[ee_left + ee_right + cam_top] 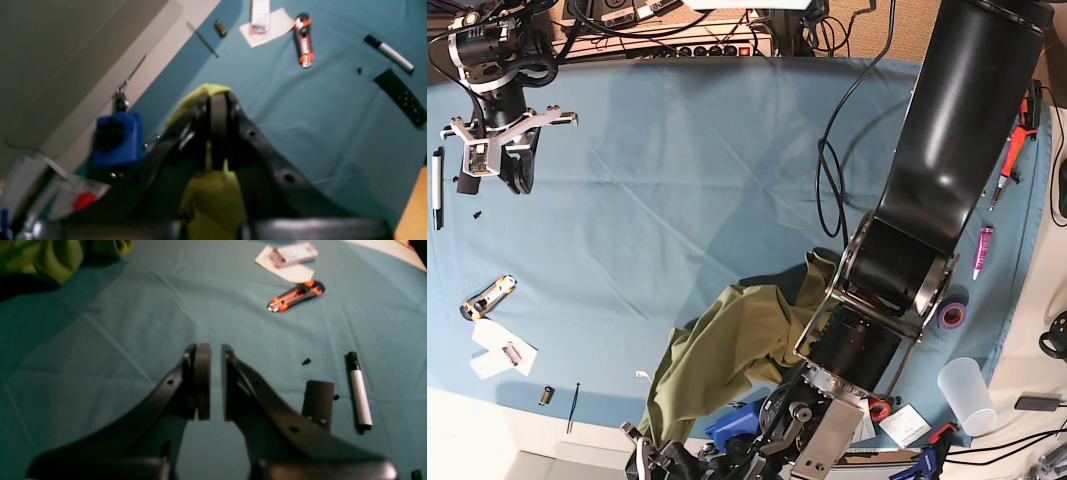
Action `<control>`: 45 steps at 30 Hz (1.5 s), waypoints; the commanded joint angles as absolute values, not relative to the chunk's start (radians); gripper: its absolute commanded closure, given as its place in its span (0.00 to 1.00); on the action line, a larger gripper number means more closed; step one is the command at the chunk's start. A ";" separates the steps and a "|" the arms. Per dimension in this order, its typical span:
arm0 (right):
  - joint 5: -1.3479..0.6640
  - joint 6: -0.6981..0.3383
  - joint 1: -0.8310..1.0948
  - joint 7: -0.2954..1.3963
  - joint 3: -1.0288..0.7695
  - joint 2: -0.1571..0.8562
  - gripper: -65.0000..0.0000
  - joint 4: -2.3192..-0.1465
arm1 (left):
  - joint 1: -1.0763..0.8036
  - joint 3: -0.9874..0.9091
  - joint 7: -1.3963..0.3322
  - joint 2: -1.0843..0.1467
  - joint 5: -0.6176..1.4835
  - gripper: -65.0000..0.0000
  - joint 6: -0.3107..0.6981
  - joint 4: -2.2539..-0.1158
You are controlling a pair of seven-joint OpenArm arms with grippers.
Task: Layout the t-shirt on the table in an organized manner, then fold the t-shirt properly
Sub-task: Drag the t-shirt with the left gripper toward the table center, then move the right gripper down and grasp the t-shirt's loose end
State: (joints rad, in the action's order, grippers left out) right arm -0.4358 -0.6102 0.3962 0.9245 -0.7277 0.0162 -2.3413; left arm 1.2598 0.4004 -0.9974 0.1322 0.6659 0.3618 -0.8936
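My left hand (217,100) is clamped shut on a bunch of the t-shirt (727,350), green cloth showing above and below the pinched fingers. The shirt itself hangs and trails in a crumpled heap near the front edge of the surface (677,180), close to the arm's wrist, not yet spread out. My right hand (216,380) sits well apart over the far left corner, fingers slightly parted with nothing between them.

The main risk I see is that I'm holding a wad rather than a single edge; if I pull to spread it, the shirt may come up twisted or doubled over. I can't tell from the blurry wrist view how many layers are pinched. The heap also lies near the front edge, so a drag the wrong way could slide it off. A box cutter (295,296), a marker (359,395) and small black parts lie along the left edge; sweeping cloth there could snag them.
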 commanded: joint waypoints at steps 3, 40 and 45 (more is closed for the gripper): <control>-0.448 -0.609 0.396 0.877 -0.734 0.026 0.90 -2.356 | 1.309 0.396 -0.961 0.157 0.681 1.00 0.364 -0.908; -0.411 -0.586 0.231 0.800 -0.694 0.151 0.90 -2.168 | 1.264 0.394 -1.100 -0.039 0.651 0.62 0.364 -0.908; -0.406 -0.587 0.113 0.801 -0.591 0.213 0.90 -1.961 | 1.260 0.381 -1.104 -0.144 0.651 0.62 0.357 -0.908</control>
